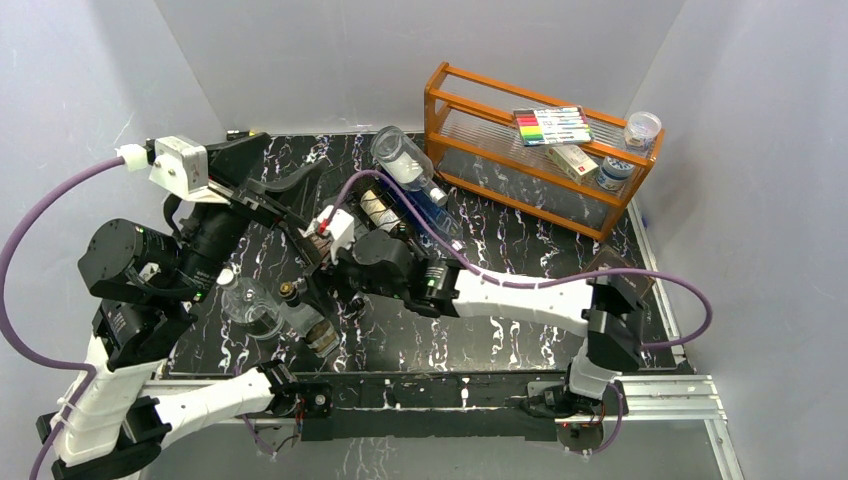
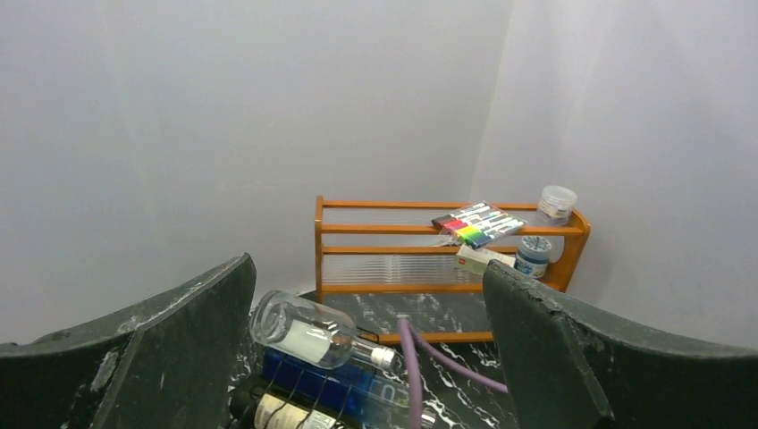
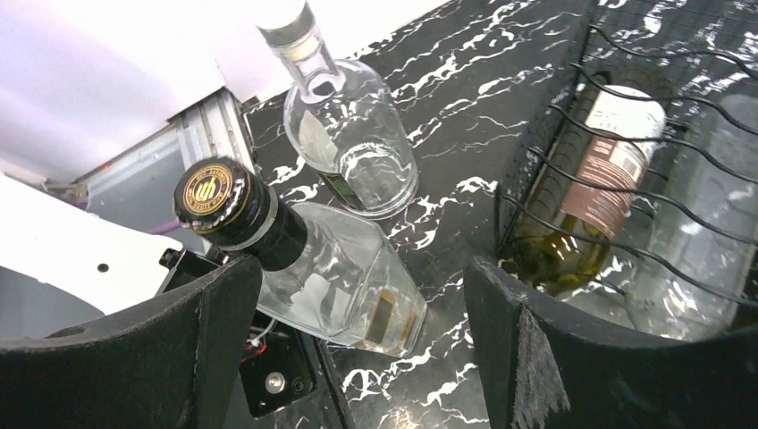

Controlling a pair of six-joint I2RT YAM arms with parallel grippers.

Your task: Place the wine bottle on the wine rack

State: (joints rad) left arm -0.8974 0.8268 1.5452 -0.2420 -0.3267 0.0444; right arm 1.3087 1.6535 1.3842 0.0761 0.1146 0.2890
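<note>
Far left: left gripper [image 2: 368, 268] raised above the black white-veined marble tabletop [image 1: 500, 250], fingers spread wide, nothing between them, facing the back corner. No part in the job at this moment, by the look of it.

Left of centre, near the front edge: round-bodied clear glass bottle with a pale cap [image 3: 353, 143] upright on the tabletop. Just beside it, a square clear glass bottle with a black gold-crested cap [image 3: 313, 259], upright. Neither on any rack.

Centre: right gripper [image 3: 362, 277] low over the square clear glass bottle, fingers parted but not yet around it, not closed, no visible contact. Probably the bottle meant by the task, though impossible to say for certain.

Right of that: low black wire wine rack [image 3: 536, 152], already carrying a green labelled bottle with a brown-and-white label [image 3: 617, 152], a clear bottle [image 3: 715, 206] next to it, and a blue bottle [image 2: 331, 384] seen from the left wrist.

Back right: orange wooden two-tier shelf [image 1: 450, 105] with a pack of coloured markers [image 1: 552, 126] on top.

Progress, as a judgement: early. Approach nearly made, grasp not yet made. Left to do: closing on the bottle, lifting, carrying across, laying it in a free cradle, letting go.
</note>
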